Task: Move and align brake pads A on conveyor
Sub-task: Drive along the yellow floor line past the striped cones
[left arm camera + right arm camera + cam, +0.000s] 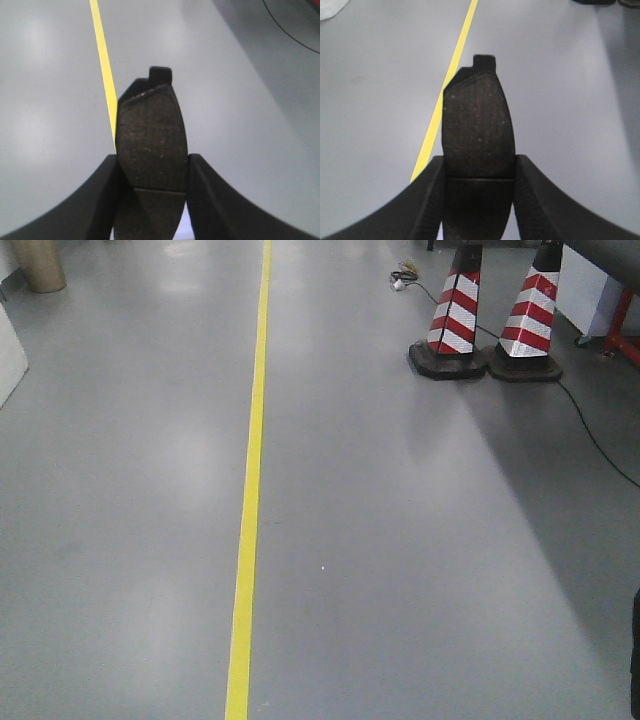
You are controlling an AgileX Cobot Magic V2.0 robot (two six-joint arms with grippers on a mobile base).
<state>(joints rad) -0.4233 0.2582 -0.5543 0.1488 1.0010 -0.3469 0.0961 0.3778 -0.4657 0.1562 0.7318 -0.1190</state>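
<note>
Dark-grey friction lining fills both wrist views. The left gripper [152, 167] is clamped on one brake pad [152, 132], squeezing its long edges near the groove with the tab end pointing away. The right gripper [479, 170] holds a second brake pad [479, 122] the same way. Both pads hang in the air above a grey floor [400, 570] marked with a yellow line [250, 490]; striped cones [455, 315] stand off to one side. No conveyor shows in any view. This looks like the carrying step. Next the base must reach the belt, then each pad needs lowering flat and squaring up.
</note>
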